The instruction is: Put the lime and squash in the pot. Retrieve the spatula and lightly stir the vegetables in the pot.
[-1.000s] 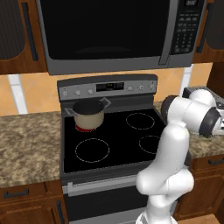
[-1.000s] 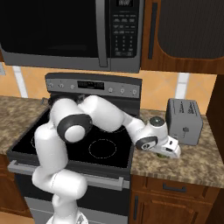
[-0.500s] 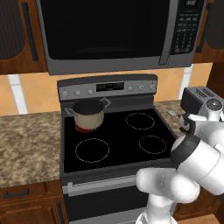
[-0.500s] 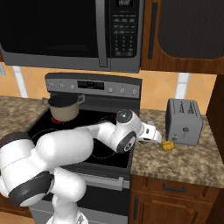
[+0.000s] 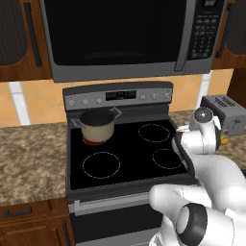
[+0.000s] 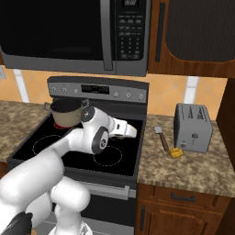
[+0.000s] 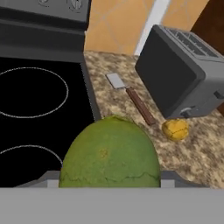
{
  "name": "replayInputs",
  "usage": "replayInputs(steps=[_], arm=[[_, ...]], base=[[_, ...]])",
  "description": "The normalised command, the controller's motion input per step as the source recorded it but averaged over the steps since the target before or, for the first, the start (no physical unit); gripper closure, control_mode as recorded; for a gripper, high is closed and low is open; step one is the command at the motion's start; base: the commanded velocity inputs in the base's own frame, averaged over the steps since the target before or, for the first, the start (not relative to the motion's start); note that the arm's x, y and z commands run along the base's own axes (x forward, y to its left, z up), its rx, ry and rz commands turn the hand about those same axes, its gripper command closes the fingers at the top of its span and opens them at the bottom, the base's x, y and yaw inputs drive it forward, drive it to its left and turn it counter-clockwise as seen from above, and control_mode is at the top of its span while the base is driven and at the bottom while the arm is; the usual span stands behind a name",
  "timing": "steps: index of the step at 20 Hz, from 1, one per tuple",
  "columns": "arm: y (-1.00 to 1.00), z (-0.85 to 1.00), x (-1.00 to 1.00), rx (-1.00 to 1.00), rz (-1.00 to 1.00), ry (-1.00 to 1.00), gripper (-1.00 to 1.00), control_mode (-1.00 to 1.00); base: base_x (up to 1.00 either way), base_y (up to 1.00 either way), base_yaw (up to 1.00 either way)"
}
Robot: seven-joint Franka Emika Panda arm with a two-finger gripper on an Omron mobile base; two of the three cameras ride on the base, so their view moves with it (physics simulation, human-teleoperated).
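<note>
The lime (image 7: 109, 153) fills the lower middle of the hand view, and my gripper (image 7: 109, 181) is shut on it. In the right base view the gripper (image 6: 132, 132) hangs over the stove's right side, pointing toward the counter. The squash (image 6: 176, 152) lies on the counter in front of the toaster, also visible in the hand view as the squash (image 7: 175, 129). Beside it lies the spatula (image 7: 136, 101), the same spatula (image 6: 162, 137) lying left of the toaster. The pot (image 5: 98, 125) stands on the back left burner, seen from the other side as the pot (image 6: 68, 112).
A grey toaster (image 6: 193, 127) stands on the right granite counter (image 6: 193, 167). The black stovetop (image 5: 125, 153) has bare burners around the pot. A microwave (image 5: 120, 33) hangs above the stove. Wooden cabinets flank it.
The arm has swung left from the counter beside the toaster to above the stove's right side, carrying the lime. Squash, spatula and pot have stayed put.
</note>
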Motion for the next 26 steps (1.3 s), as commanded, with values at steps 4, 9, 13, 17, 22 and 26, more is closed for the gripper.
replayInputs(steps=[4,9,13,17,22,26], arm=[[1.0,0.83,0.08,0.03,0.11,0.05,1.0,-1.0],[1.0,0.17,0.36,0.12,0.29,0.06,1.0,-1.0],[1.0,0.08,0.53,0.04,0.25,-0.01,1.0,-1.0],[1.0,0.14,0.51,0.0,0.15,-0.03,1.0,-1.0],[0.98,0.03,0.44,0.0,0.04,-0.07,1.0,-1.0],[0.99,0.09,0.37,0.0,0.0,0.0,1.0,-1.0]], base=[[0.0,0.0,0.0],[0.0,0.0,0.0],[0.0,0.0,0.0],[0.0,0.0,0.0],[0.0,0.0,0.0],[0.0,0.0,0.0]])
